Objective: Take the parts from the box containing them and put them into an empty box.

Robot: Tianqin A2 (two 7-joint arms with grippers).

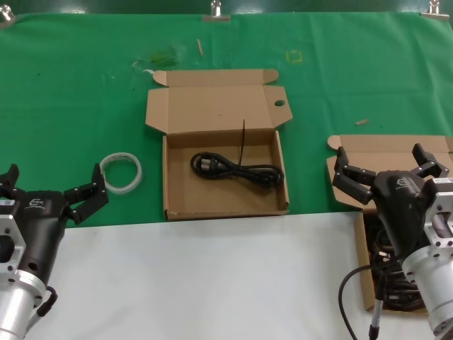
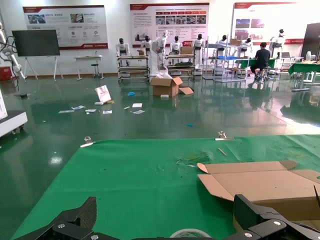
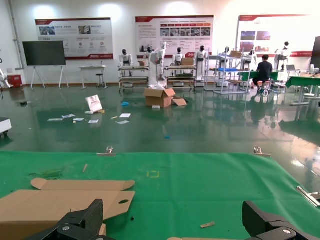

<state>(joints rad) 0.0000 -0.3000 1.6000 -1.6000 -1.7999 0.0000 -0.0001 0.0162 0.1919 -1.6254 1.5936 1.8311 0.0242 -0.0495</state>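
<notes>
The box with the holed lid (image 1: 219,108) lies open at the table's middle, and one coiled black cord (image 1: 237,170) lies in it. The plain-lid box (image 1: 382,150) is at the right; dark cords (image 1: 388,256) show inside it, mostly hidden by my right arm. My right gripper (image 1: 389,166) is open and empty, raised over that box's lid. My left gripper (image 1: 53,185) is open and empty at the lower left, near the white ring (image 1: 122,172). The left wrist view shows my left gripper (image 2: 167,220) facing the cloth left of the holed-lid box (image 2: 260,182). The right wrist view shows my right gripper (image 3: 175,222) and the holed lid (image 3: 50,205).
Green cloth (image 1: 71,92) covers the far half of the table and bare white surface (image 1: 212,283) the near half. Small scraps (image 1: 362,122) lie on the cloth. Clips (image 1: 216,10) hold the cloth's far edge. The white ring also shows in the left wrist view (image 2: 190,233).
</notes>
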